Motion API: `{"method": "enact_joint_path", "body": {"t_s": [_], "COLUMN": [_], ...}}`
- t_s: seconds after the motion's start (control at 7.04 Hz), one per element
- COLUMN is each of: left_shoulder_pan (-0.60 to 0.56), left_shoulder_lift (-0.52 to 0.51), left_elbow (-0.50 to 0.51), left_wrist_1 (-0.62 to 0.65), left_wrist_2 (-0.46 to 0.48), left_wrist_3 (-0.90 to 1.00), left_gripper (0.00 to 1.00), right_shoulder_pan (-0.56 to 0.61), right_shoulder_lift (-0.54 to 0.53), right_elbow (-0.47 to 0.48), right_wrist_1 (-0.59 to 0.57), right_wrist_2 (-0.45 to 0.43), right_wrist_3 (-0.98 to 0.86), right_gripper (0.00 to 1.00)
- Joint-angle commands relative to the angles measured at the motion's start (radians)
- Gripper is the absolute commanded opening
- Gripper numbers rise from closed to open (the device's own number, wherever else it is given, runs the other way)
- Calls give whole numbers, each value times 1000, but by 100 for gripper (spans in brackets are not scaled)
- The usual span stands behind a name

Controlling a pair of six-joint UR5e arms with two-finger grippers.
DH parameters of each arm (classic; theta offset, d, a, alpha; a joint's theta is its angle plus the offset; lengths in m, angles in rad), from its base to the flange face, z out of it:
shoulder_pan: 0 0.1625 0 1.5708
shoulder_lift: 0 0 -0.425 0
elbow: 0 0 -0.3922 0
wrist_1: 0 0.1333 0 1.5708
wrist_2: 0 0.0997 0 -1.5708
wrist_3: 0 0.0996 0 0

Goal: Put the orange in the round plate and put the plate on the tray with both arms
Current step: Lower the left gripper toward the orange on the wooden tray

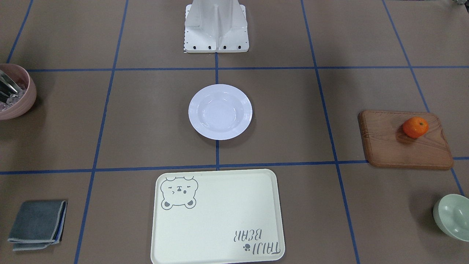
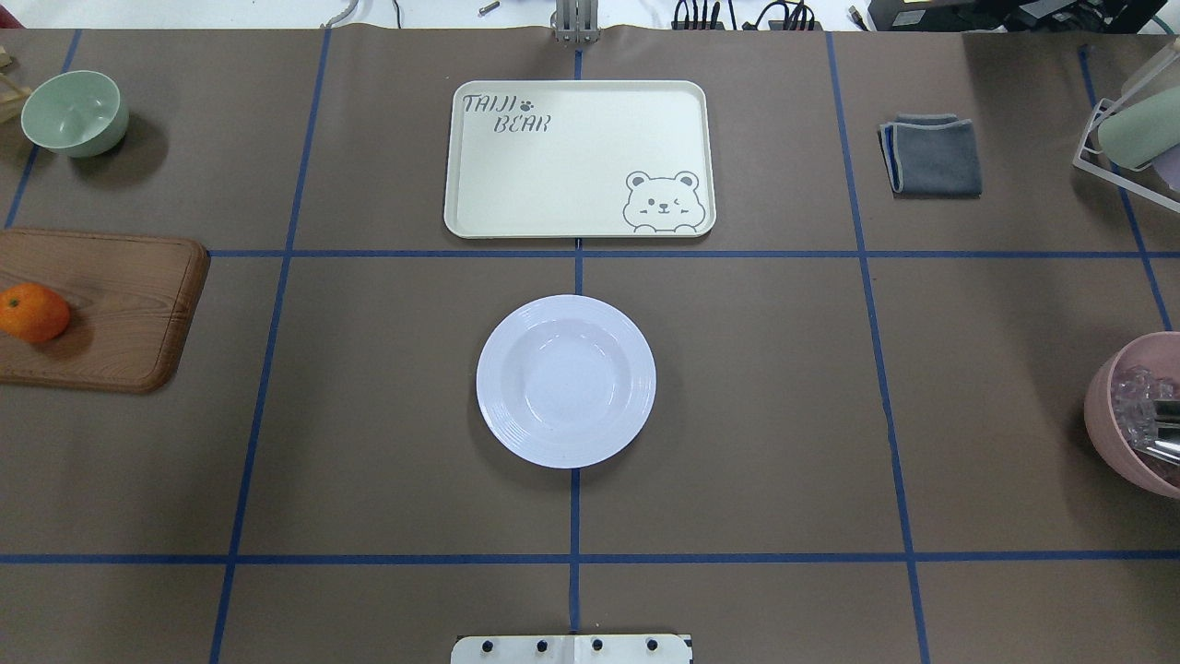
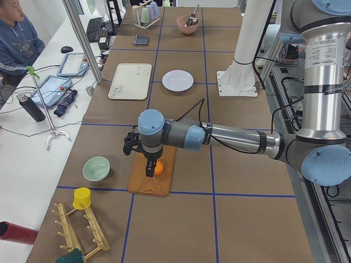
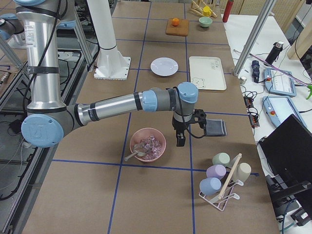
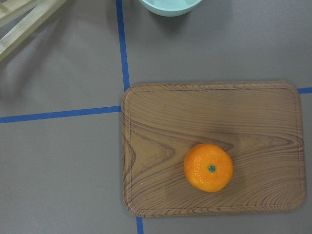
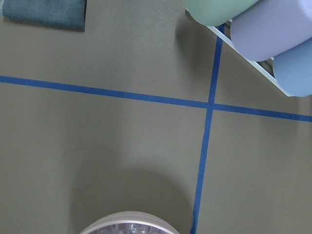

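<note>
The orange (image 1: 415, 127) lies on a brown wooden board (image 1: 388, 146) at the table's end on my left side. It shows from straight above in the left wrist view (image 5: 208, 167). My left gripper (image 3: 149, 167) hangs over the board close to the orange (image 3: 158, 169); it is open. The white round plate (image 2: 565, 381) sits bare at the table's middle. Just beyond it lies the cream tray (image 2: 576, 157) with nothing on it. My right gripper (image 4: 179, 139) hovers between a pink bowl (image 4: 147, 145) and a grey cloth (image 4: 214, 127); it is open.
A pale green bowl (image 2: 74, 112) stands beyond the board. On the right side there is a rack of pastel cups (image 4: 222, 175). The white robot base (image 1: 216, 27) stands behind the plate. A person (image 3: 16, 38) sits at a side desk.
</note>
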Motion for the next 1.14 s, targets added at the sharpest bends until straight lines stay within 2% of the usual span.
{"method": "enact_joint_path", "body": {"t_s": [0.0, 0.14, 0.28, 0.57, 0.71, 0.85, 0.99], "left_shoulder_pan": [3, 3, 7, 9, 62, 114, 192], "left_shoulder_lift": [3, 5, 0, -7, -44, -61, -79], "left_elbow": [-7, -8, -7, -5, -4, -10, -1], "left_wrist_1": [-3, -3, -3, -6, 0, -6, -57], "left_wrist_2": [-3, -3, -5, -6, -15, -2, 44], "left_wrist_3": [-1, -1, -3, 0, -48, -300, -446], "left_gripper": [98, 98, 98, 98, 98, 98, 98], "right_shoulder_pan": [-1, -2, -5, -34, -37, -40, -44], "right_shoulder_lift": [0, -1, 0, -1, -3, -3, -3], "right_elbow": [-4, -12, -10, -9, -10, -10, -10], "right_wrist_1": [3, 4, 6, 91, 92, 93, 93], "right_wrist_2": [5, 50, 60, 70, 115, 124, 124], "right_wrist_3": [9, 9, 1, 9, 14, 14, 14], "right_gripper": [100, 100, 100, 100, 100, 100, 100]}}
